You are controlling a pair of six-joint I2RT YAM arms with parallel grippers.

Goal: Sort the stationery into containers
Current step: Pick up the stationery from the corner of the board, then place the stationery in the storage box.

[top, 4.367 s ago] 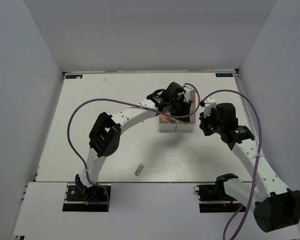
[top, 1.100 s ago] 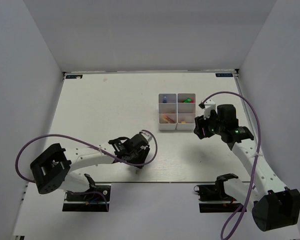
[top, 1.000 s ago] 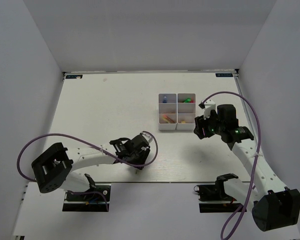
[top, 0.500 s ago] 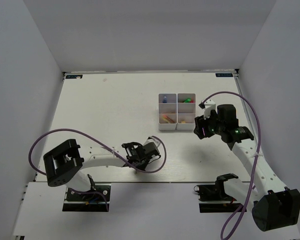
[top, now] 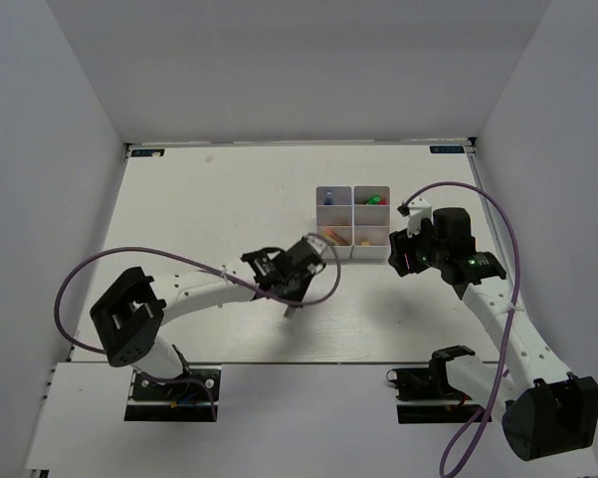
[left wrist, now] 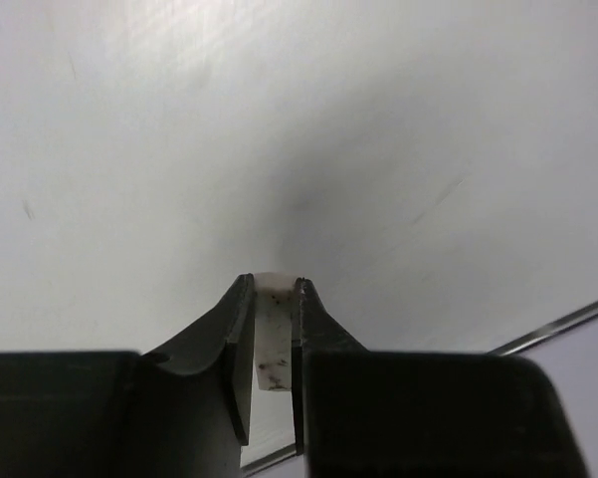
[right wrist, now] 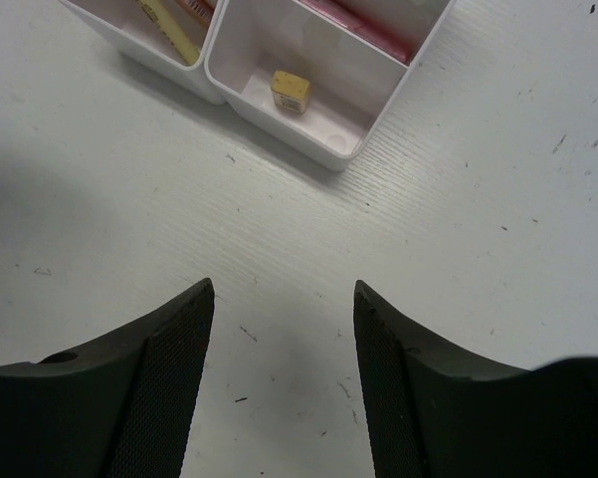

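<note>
A small whitish eraser (left wrist: 273, 329) with dark specks is pinched between the fingers of my left gripper (left wrist: 272, 284), which is shut on it above the bare table. From the top view the left gripper (top: 294, 302) hangs just left of and nearer than the white containers (top: 353, 206), its wrist overlapping their near-left corner. Coloured stationery lies in the far compartments. My right gripper (top: 398, 251) stands open just right of the containers (right wrist: 328, 151), nothing between its fingers. A yellow eraser piece (right wrist: 291, 92) lies in the compartment closest to it.
The table's front edge (left wrist: 557, 324) shows low on the right in the left wrist view. White walls close the table in on three sides. Purple cables (top: 99, 269) loop off both arms.
My left gripper shut on the eraser near the table's front edge, lifted it, and carried it back and to the right toward the containers. The right arm has stayed where it was.
</note>
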